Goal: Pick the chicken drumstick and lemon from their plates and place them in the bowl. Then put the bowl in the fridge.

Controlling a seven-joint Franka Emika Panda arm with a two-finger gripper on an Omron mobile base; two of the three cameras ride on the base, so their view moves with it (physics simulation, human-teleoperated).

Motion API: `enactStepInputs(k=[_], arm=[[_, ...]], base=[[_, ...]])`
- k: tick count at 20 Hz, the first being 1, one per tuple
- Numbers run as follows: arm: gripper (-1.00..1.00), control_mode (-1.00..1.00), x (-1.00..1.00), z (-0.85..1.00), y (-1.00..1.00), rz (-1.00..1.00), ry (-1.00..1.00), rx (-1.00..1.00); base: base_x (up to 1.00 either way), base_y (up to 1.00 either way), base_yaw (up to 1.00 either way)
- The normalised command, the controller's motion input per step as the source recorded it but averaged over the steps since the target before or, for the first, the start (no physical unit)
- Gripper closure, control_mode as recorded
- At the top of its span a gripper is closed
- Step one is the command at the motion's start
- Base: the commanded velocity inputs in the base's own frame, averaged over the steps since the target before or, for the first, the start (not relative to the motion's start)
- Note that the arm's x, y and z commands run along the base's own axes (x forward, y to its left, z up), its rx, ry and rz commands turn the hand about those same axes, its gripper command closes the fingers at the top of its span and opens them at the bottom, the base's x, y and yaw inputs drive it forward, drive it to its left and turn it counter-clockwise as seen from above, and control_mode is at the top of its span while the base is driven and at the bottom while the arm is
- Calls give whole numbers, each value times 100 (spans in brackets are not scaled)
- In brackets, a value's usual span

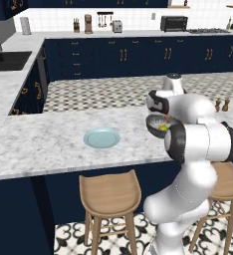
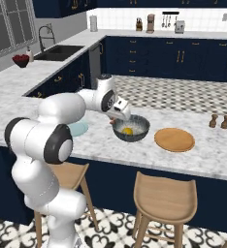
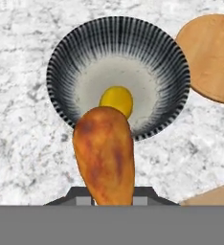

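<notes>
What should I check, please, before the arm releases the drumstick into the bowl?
1. Lemon already lies inside the bowl: ok.
2. Chicken drumstick is held in the pincer: ok.
3. Drumstick is fully over the bowl opening: not ok; in the hand view it hangs at the near rim, partly over the counter.
4. Both plates are bare, the blue plate and the wooden plate: ok.
5. Bowl stands upright on the counter, apart from the wooden plate: ok.
6. Finger pads sit firmly on the drumstick: cannot tell, the meat hides them.
</notes>
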Motion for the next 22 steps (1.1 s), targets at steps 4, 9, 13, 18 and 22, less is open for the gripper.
enactStepInputs(k=[4, 9, 13, 18, 22], arm=[[100, -100, 45, -10, -61, 0, 0, 5], [100, -100, 58, -28, -25, 0, 0, 10], [100, -100, 36, -68, 2, 0, 6, 4], [100, -100, 56, -47, -1, 0, 6, 0], [-100, -100, 52, -35, -4, 0, 6, 0]], base=[[0, 0, 0], [0, 0, 0], [0, 0, 0], [0, 0, 0], [0, 0, 0]])
